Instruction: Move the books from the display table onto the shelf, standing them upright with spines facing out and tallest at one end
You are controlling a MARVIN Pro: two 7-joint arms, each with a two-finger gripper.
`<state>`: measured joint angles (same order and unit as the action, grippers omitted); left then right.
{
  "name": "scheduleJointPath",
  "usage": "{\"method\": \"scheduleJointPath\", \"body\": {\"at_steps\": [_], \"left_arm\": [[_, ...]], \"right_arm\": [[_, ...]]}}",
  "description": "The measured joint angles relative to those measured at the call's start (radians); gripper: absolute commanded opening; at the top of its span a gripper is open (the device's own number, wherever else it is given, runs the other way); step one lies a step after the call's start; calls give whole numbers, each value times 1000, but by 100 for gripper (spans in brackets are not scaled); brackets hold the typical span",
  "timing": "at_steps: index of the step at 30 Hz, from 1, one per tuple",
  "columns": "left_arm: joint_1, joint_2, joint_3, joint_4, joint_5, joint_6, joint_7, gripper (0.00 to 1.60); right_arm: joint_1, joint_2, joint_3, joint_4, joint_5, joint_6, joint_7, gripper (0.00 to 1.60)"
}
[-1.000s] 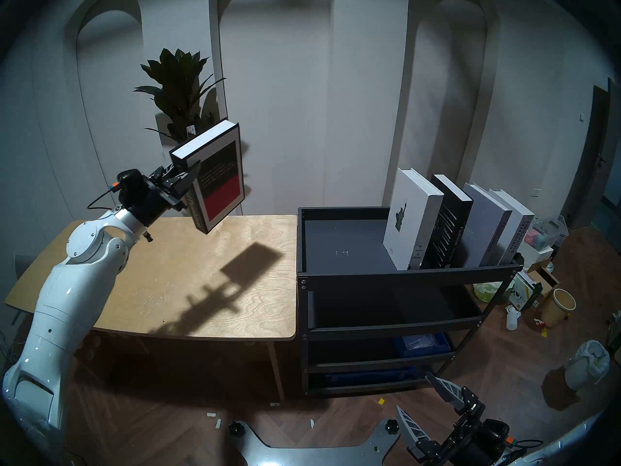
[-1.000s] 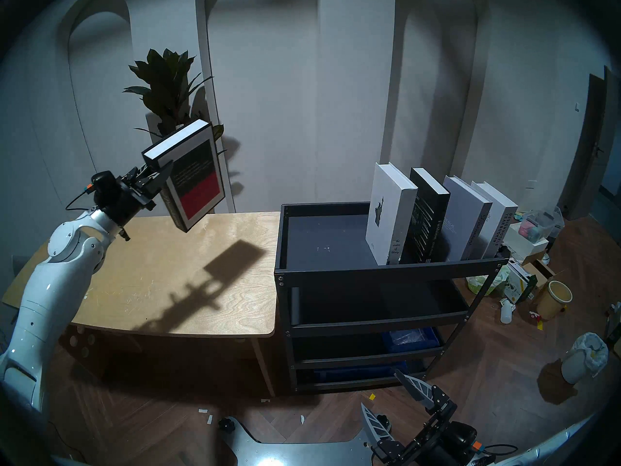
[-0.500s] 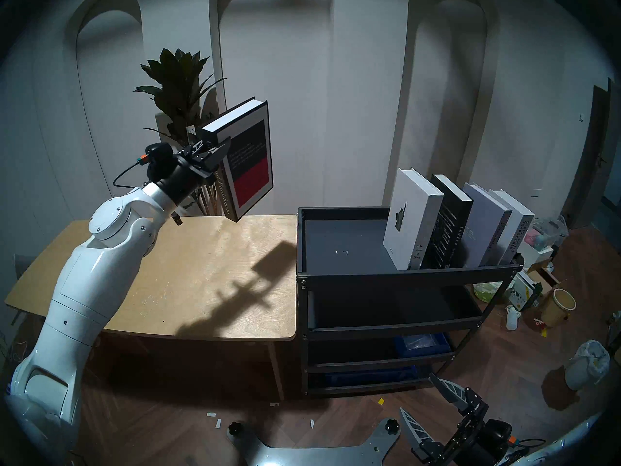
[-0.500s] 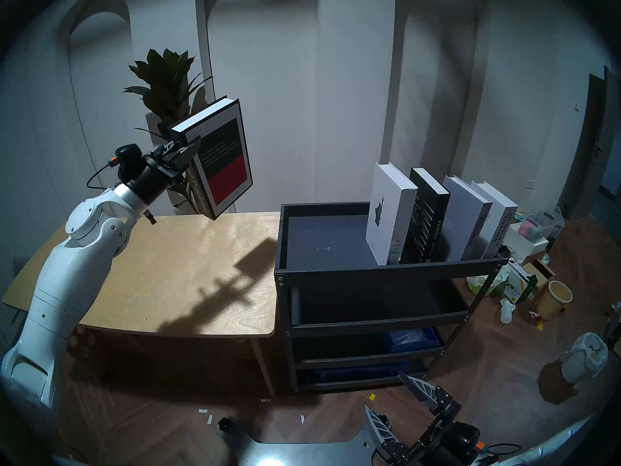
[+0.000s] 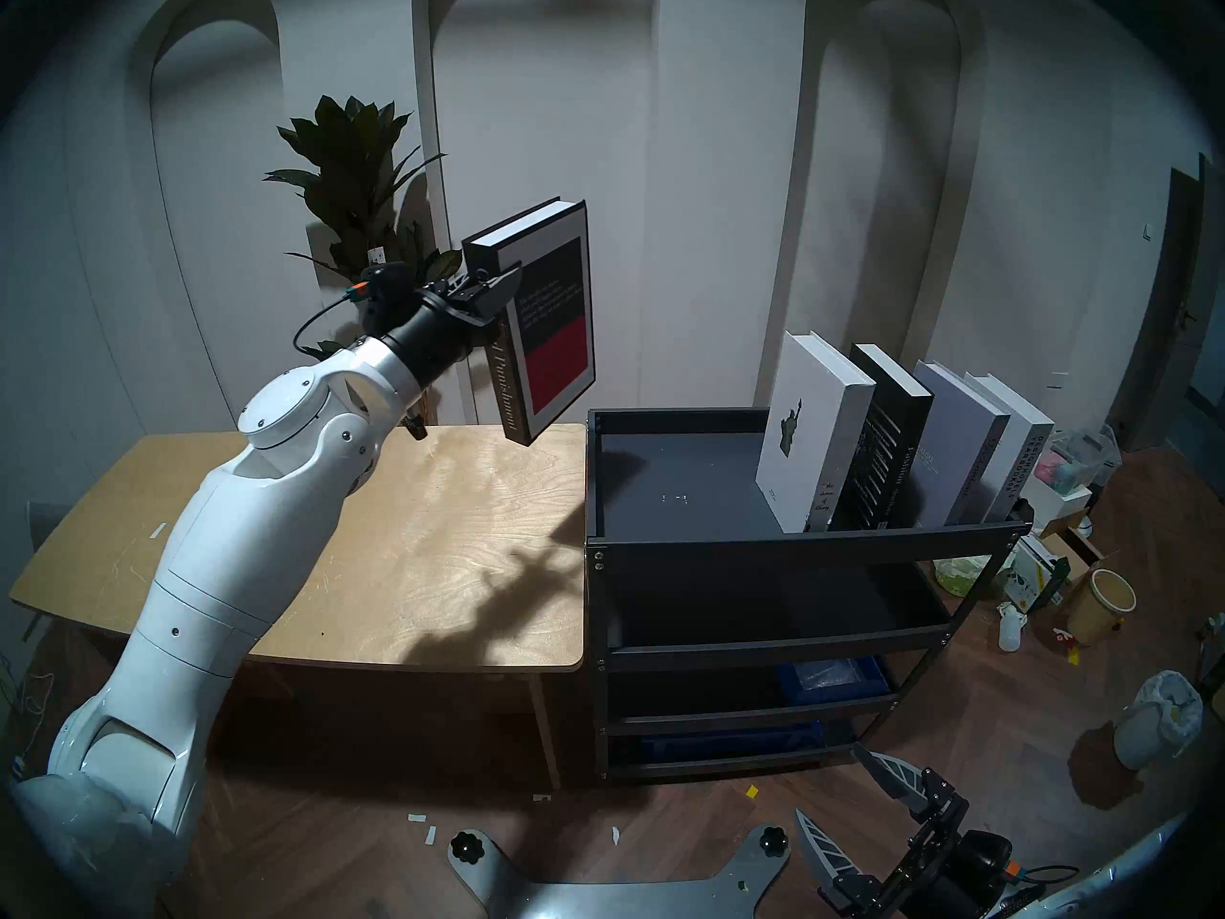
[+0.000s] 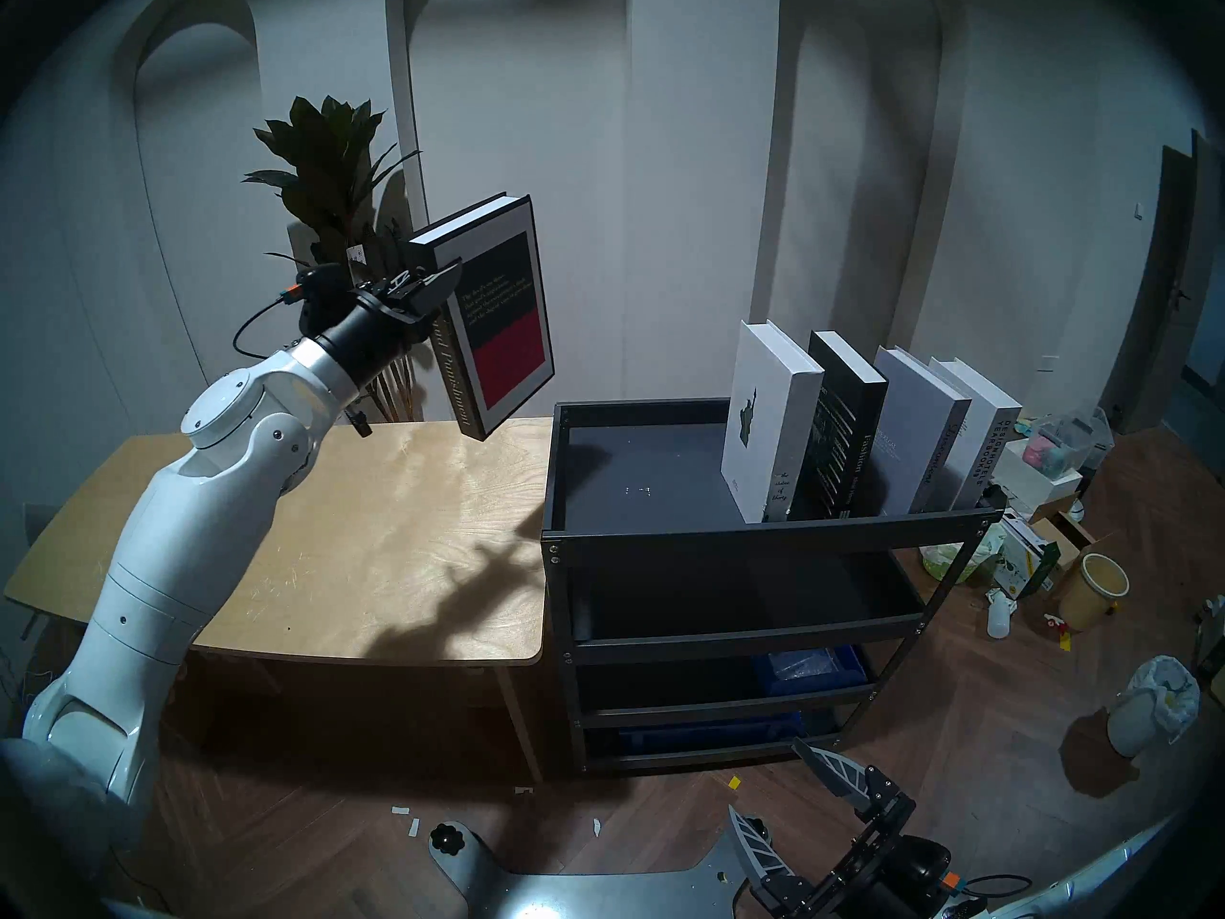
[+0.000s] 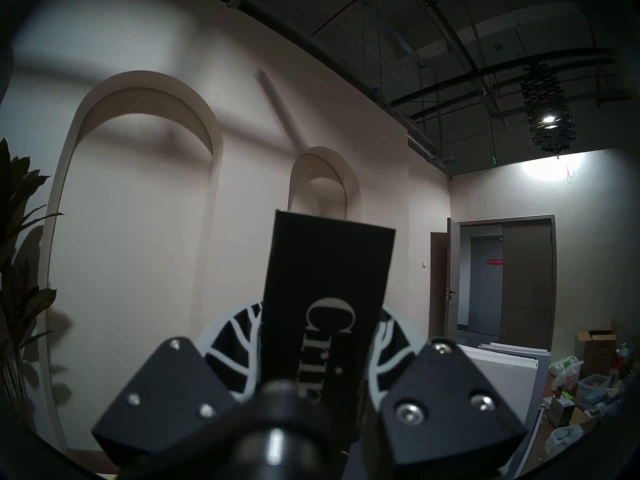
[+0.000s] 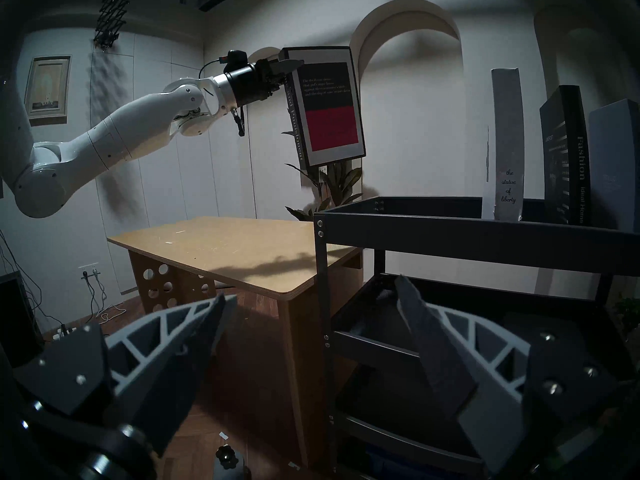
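Head view: left gripper [image 5: 494, 294] clamps "Crime and Punishment" [image 5: 553, 321] near-upright, shelf [image 5: 795, 540] lying rightward; right gripper [image 5: 855, 811] gapes idle.

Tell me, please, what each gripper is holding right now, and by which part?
The left gripper clamps the black "Crime and Punishment" book across its spine edge, near the top. The right gripper is open and holds nothing.

Pale walls [image 5: 716, 188] with tall arched niches [image 5: 212, 168] are closing off the dim room. A leafy potted plant [image 5: 351, 168] is standing against the wall. Dark herringbone wood flooring [image 5: 994, 732] is carrying scattered boxes [image 5: 1067, 553], a tan bucket [image 5: 1104, 603] and a lined bin [image 5: 1157, 722]. A ceiling lamp [image 7: 550, 122] is shining beside an open doorway [image 7: 481, 282].
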<state>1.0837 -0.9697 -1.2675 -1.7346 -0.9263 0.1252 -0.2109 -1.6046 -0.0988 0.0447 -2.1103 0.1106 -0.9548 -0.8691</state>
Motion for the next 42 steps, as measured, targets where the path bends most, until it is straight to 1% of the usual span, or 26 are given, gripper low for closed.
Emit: {"method": "scheduleJointPath", "body": {"at_steps": [8, 13, 14, 15, 18, 23, 24, 32, 35, 40, 42], "left_arm": [[-35, -67, 65, -38, -14, 74, 110, 0], [-54, -112, 102, -47, -18, 115, 194, 0], [-59, -122, 108, -47, -18, 124, 222, 0], [-61, -124, 109, -47, -18, 126, 229, 0], [-71, -143, 112, -43, -15, 143, 283, 0], [-90, -171, 111, -34, -4, 166, 376, 0], [-96, -179, 110, -31, 1, 172, 406, 0], [-115, -226, 117, -22, 21, 204, 549, 0], [-120, -250, 136, -22, 27, 217, 604, 0], [-125, -290, 172, -22, 35, 234, 672, 0], [-128, -318, 197, -22, 39, 245, 717, 0]], "right_arm": [[0, 1, 4, 22, 0, 0, -1, 160], [2, 2, 11, 40, 0, 0, -1, 160], [2, 2, 13, 45, 0, 0, -1, 160], [3, 2, 14, 47, 0, 0, -1, 160], [4, 2, 17, 59, 0, 0, -1, 160], [7, 2, 22, 83, 0, 0, -1, 160], [7, 2, 23, 91, 0, 0, -1, 160], [9, 2, 29, 134, 0, 0, -2, 160], [10, 2, 31, 152, 0, 0, -2, 160], [10, 1, 33, 176, 3, 0, -2, 160], [10, 1, 33, 193, 6, 0, -2, 160]]}}
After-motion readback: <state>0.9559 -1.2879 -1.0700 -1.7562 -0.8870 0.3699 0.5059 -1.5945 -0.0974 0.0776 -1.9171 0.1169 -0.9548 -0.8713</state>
